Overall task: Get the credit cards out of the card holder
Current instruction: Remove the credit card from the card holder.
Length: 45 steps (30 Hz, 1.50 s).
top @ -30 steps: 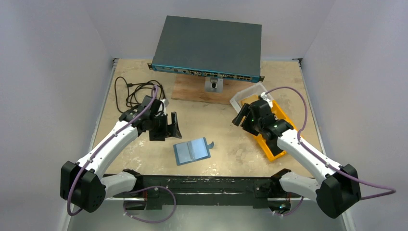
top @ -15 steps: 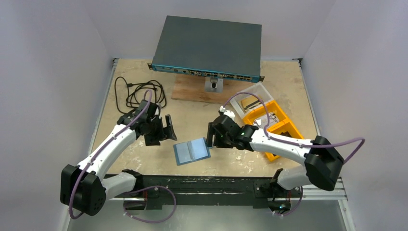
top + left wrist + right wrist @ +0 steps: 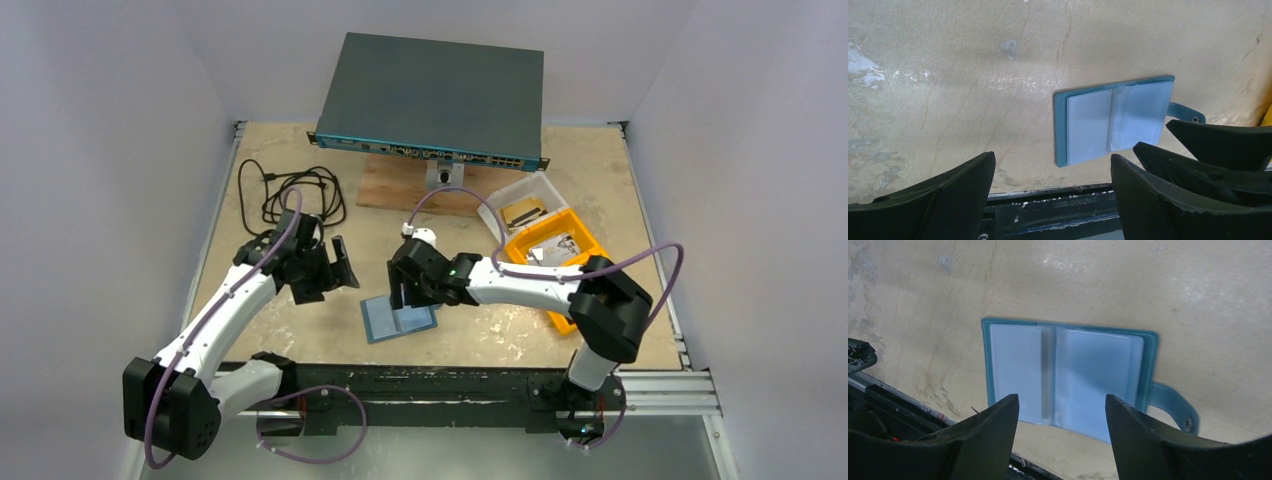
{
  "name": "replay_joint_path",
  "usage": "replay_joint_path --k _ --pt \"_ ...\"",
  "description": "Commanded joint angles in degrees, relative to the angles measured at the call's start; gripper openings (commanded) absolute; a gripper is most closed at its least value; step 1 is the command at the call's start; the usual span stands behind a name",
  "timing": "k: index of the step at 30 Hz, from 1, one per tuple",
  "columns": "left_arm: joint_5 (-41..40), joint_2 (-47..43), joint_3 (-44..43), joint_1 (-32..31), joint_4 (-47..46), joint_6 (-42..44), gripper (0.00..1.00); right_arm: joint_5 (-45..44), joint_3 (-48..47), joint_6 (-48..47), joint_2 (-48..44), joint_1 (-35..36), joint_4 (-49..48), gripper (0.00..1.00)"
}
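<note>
Currently, teal card holder [image 3: 1068,347] spread flat, pale cards [image 3: 1088,127] inside, left end effector [image 3: 1053,167] open, right end effector [image 3: 1062,407] open.

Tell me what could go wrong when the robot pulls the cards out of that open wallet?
The wallet lies loose on the table, and the left gripper hangs open beside it, not pinning it, so it might slide. The cards sit flat under clear pockets, so the open right gripper might pinch the pocket instead.
</note>
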<state>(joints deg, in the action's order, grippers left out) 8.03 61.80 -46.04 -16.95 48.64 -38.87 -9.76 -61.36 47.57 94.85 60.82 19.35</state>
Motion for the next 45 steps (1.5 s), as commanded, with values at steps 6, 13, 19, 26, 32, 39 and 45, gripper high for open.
replay_joint_path --k 6,13,19,26,32,39,45 --pt "-0.26 -1.82 0.64 2.81 0.63 0.69 0.85 -1.60 -6.95 -1.40 6.29 2.70 0.66 0.63" --pt "0.57 -1.95 1.73 3.50 -0.28 0.73 0.86 -2.14 -8.89 -2.86 7.92 3.49 2.64 0.64" --pt "1.44 -2.32 3.01 3.59 -1.34 0.12 0.86 -2.10 -9.19 -3.29 8.91 4.16 3.15 0.63" --pt "0.07 -3.08 3.82 3.80 -1.15 -1.25 0.86 -3.69 -15.17 -4.85 14.14 6.48 6.86 0.55" --pt "-0.30 -4.18 4.47 5.05 -0.86 -1.74 0.86 -4.03 -16.45 -4.47 16.94 6.77 8.56 0.52" --pt "1.44 -3.96 5.26 5.08 -1.78 -1.49 0.85 -0.86 -15.53 -2.93 18.88 6.62 8.54 0.34" --pt "6.51 -2.67 7.64 4.92 -5.33 -1.37 0.84 1.65 -12.24 -1.81 18.46 5.67 5.86 0.18"
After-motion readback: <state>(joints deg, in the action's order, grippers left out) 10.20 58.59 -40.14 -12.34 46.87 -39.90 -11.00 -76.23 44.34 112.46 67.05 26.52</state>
